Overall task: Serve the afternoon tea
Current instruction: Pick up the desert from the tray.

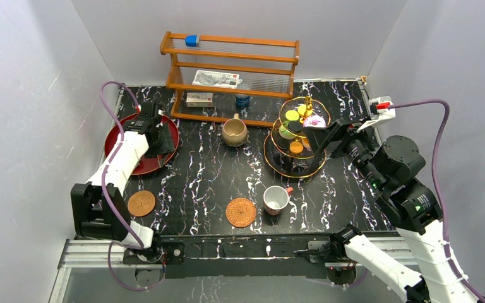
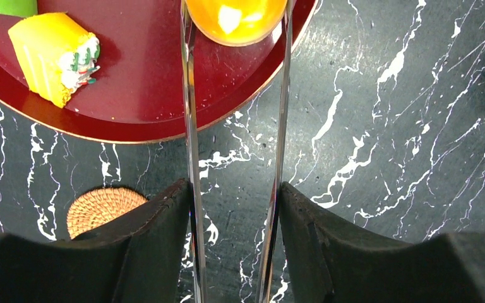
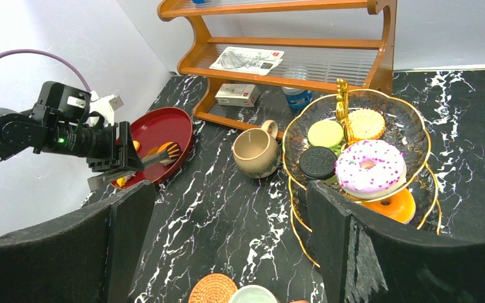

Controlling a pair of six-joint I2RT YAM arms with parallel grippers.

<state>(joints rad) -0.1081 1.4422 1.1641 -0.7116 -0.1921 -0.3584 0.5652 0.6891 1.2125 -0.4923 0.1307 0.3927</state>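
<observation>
Left gripper [image 2: 235, 189] is clamped on metal tongs [image 2: 190, 126], one blade against each finger. The left wrist view shows the tong tips pinching a round orange toy fruit [image 2: 237, 17] over the red tray [image 2: 151, 95], with a yellow cake slice [image 2: 53, 57] lying on the tray nearby; overhead, the arm hides these. Right gripper [image 3: 230, 196] is spread wide with nothing between its fingers, close by the tiered stand [image 3: 404, 120]. Only the right wrist view details the stand: pink sprinkled doughnut [image 3: 371, 167], dark sandwich biscuit [image 3: 317, 162], green macaron [image 3: 326, 133] and yellow biscuit [image 3: 366, 124] on top, orange ring [image 3: 388, 205] below. Overhead gives the layout: tan mug [image 1: 234, 131] left of the stand, before the wooden rack [image 1: 230, 72]; white red-handled cup [image 1: 276, 199] on bare table just right of one coaster [image 1: 240, 212]; second coaster [image 1: 141, 203] near the left arm.
</observation>
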